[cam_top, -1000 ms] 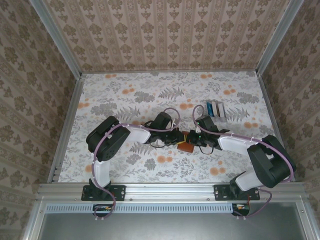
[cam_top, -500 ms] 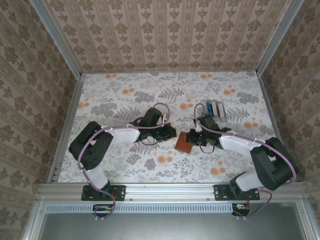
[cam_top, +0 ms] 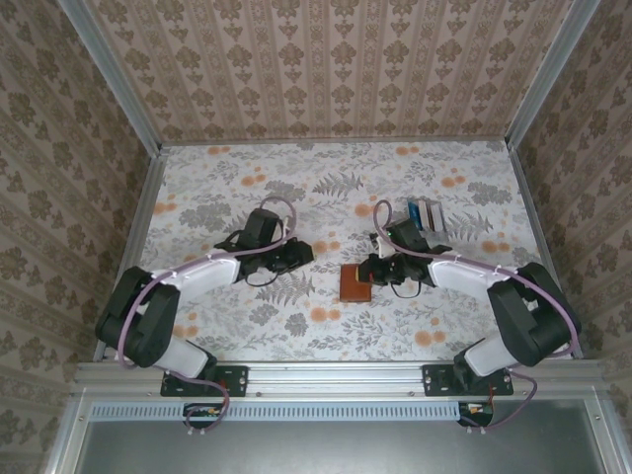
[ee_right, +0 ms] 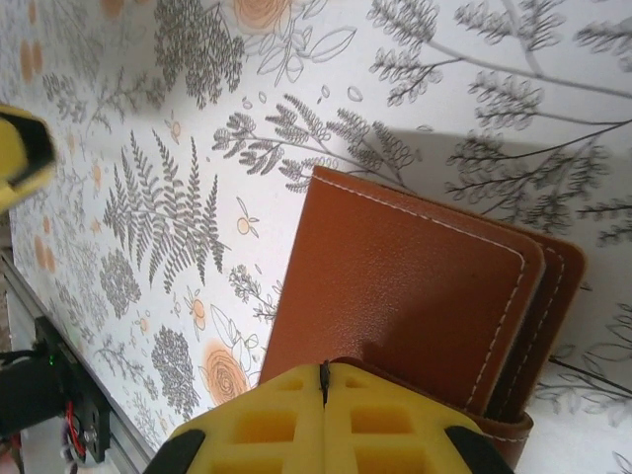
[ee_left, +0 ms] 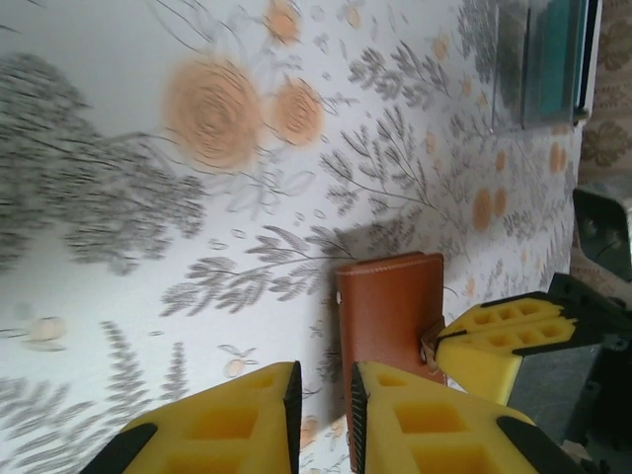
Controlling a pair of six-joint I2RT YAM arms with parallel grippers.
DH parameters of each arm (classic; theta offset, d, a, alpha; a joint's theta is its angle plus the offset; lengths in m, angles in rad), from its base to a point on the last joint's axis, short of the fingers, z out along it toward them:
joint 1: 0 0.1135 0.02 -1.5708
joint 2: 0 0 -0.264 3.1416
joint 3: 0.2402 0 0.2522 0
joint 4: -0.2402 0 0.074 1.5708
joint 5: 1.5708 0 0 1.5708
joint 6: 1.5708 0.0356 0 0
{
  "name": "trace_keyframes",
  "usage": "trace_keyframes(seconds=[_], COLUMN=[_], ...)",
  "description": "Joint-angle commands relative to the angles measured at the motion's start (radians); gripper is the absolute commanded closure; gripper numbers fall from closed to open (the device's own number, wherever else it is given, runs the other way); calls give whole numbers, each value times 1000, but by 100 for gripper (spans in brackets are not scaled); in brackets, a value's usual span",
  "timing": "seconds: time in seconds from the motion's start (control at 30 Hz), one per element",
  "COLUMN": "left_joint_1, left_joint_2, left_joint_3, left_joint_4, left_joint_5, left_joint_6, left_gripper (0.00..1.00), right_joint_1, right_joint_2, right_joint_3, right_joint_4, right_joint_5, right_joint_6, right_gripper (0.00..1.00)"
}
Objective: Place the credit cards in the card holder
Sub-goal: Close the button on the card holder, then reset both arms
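counts: two arms, two grippers, one card holder, one small stack of credit cards. the stack looks like about three cards, grey, white and blue-green; exact number unclear.

top view, left to right:
- left arm: base at lower left, elbow folded out close to the left rail (cam_top: 126,259). the forearm runs up and right to a wrist at centre left.
- left gripper (cam_top: 304,253) points right, low over the floral table (cam_top: 227,188). it is near the card holder but apart from it.
- in the left wrist view its yellow fingers (ee_left: 232,425) stand a narrow gap apart with nothing between them.
- card holder (cam_top: 354,284) lies just below frame centre, a closed reddish-brown leather wallet held by its clasp in the right gripper, tilted up off the table. bare table lies on its left and lower sides.
- right gripper (cam_top: 369,268) sits at the card holder's upper right edge, pointing left.
- in the right wrist view the right gripper (ee_right: 323,420) has its pads pressed together with only a hairline seam, right over the near stitched edge of the card holder (ee_right: 405,296). the strap is pinched.
- the left wrist view shows one yellow right finger (ee_left: 504,334) touching the card holder (ee_left: 387,301) at its small clasp.
- credit cards (cam_top: 426,212) lie fanned up and right of the card holder, just past the right wrist and apart from the card holder. they sit in the upper right corner of the left wrist view (ee_left: 548,59).
- right arm: base at lower right, elbow bent out close to the right rail (cam_top: 538,232), forearm running left.

open table fills the left half and the upper strip below the wallpapered back wall (cam_top: 336,69).
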Motion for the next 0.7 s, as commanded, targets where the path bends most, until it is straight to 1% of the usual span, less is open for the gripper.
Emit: trace_keyframes(seconds=[0.0, 0.07, 0.1, 0.13, 0.17, 0.2, 0.27, 0.37, 0.43, 0.47, 0.5, 0.53, 0.57, 0.6, 0.63, 0.67], left_joint_1=[45, 70, 80, 91, 96, 96, 96, 96, 96, 97, 96, 93, 87, 81, 76, 67], left_joint_2=[-76, -123, -141, -162, -182, -198, -234, -290, -331, -353, -369, -391, -411, -427, -444, -463], left_joint_3=[-24, -26, -27, -25, -20, -13, 3, 27, 49, 57, 57, 57, 56, 57, 63, 73], left_joint_4=[-95, -153, -177, -208, -239, -260, -304, -349, -381, -391, -392, -386, -377, -373, -376, -387], left_joint_5=[-55, -100, -124, -148, -168, -186, -236, -319, -372, -402, -429, -461, -495, -524, -560, -617], left_joint_6=[79, 117, 132, 145, 160, 173, 205, 244, 269, 282, 293, 308, 326, 344, 369, 395], left_gripper=[77, 76, 76, 76, 76, 75, 71, 60, 55, 53, 52, 50, 49, 41, 30, 11], right_joint_1=[34, 59, 66, 69, 70, 70, 70, 70, 68, 68, 67, 67, 67, 67, 67, 67], right_joint_2=[32, 30, 18, -3, -32, -63, -152, -294, -402, -446, -488, -537, -580, -623, -664, -702], right_joint_3=[46, 63, 62, 56, 47, 40, 30, 15, 1, -8, -18, -33, -49, -65, -85, -108], right_joint_4=[-19, -43, -42, -36, -27, -19, -13, -13, -6, 2, 15, 34, 52, 66, 85, 109], right_joint_5=[-48, -26, -16, -3, 13, 28, 76, 209, 330, 382, 432, 496, 568, 634, 712, 780], right_joint_6=[-66, -78, -78, -73, -63, -57, -57, -66, -66, -67, -71, -79, -86, -93, -103, -117], right_gripper=[80, 69, 65, 61, 53, 49, 48, 49, 45, 40, 14, 1, 0, 0, 0, 0])
